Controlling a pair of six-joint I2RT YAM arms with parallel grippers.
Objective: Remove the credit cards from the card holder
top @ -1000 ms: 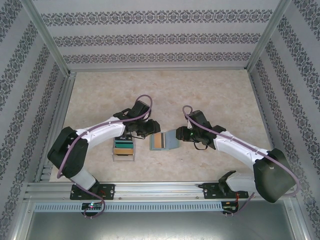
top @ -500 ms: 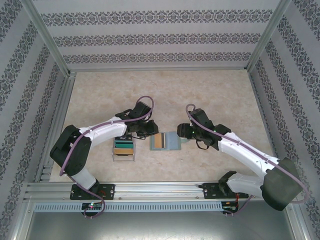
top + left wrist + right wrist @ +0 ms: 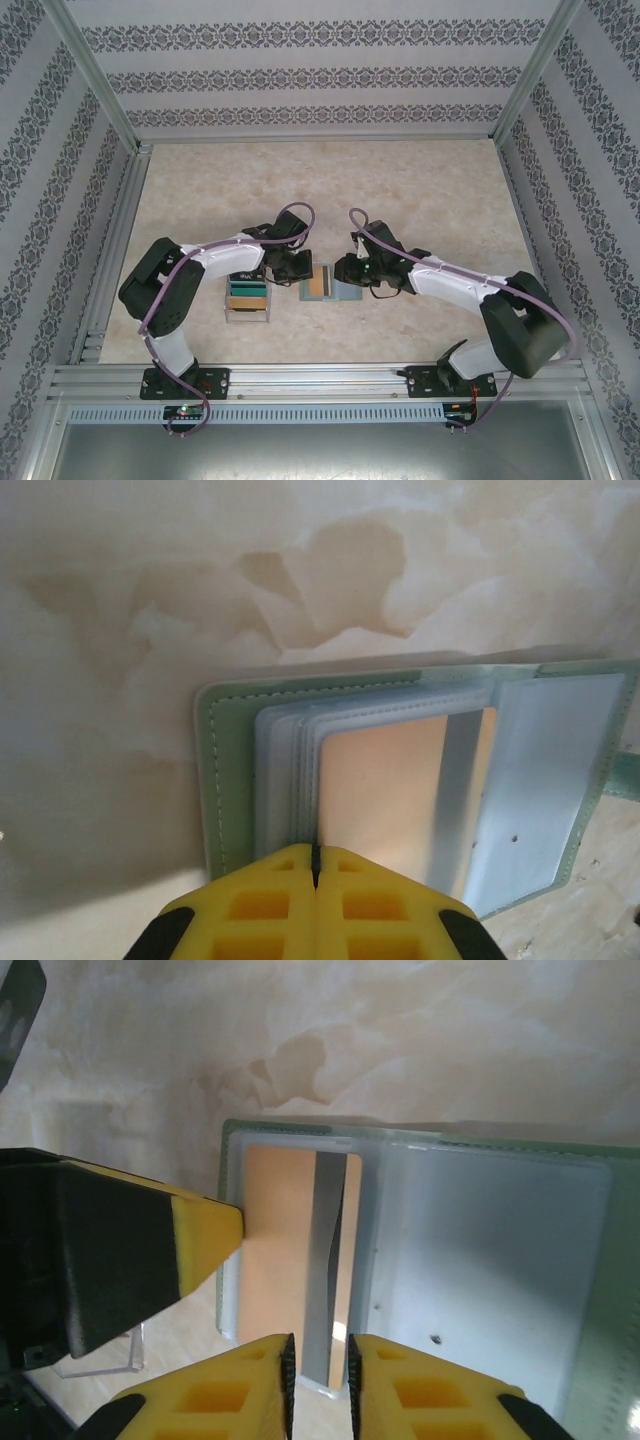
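**Open card holder between two claws**

The sage-green folding card holder (image 3: 345, 292) lies open and flat at mid-tabletop (image 3: 430, 190), with a tan, grey-striped card (image 3: 280, 1240) in its clear sleeves. The left claw (image 3: 315, 858), pressed together, meets the holder's left edge. The right claw (image 3: 318, 1360) is nearly together at the card's near end; whether it grips cannot be told. A clear plastic tray of coloured cards (image 3: 247, 297) stands just left. Bare tabletop extends beyond the far edge.
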